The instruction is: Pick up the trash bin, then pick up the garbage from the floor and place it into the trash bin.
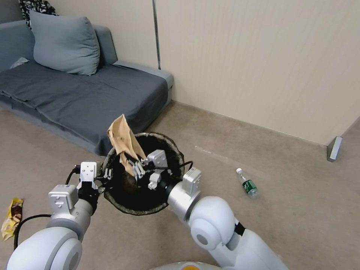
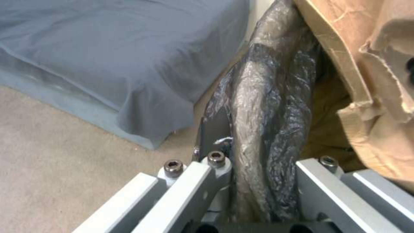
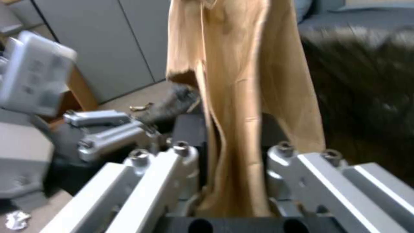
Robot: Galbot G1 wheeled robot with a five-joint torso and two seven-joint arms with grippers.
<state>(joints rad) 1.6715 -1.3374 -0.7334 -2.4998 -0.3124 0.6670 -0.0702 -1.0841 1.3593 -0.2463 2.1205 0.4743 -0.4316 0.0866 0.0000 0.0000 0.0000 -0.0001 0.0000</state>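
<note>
**Ana:** Since the head view comes first, where does the task stand there?

**Ben:** The trash bin is off the floor, lined with its dark bag, carried at its rim by the left gripper, which is clamped on the near-left edge. So the first step looks done. The right gripper is over the bin's mouth, starting to release a crumpled brown paper bag that stands up out of the opening. That piece is above the bin but not fully let go.

**Ana:** And what is left on the floor?

**Ben:** A clear plastic bottle with a green label lies well apart on the right, and a yellow snack wrapper lies at the far left. Both are untouched, so I judge the job well short of finished.

**Ana:** Does the left wrist view agree?

**Ben:** Yes. The left gripper's fingers close on the bag-wrapped rim, with the grey sofa behind and the brown paper beside it.

**Ana:** The right wrist view?

**Ben:** The paper bag runs straight up from between the right gripper's opening fingers. A small white paper scrap lies on the floor below, also to be collected.
</note>
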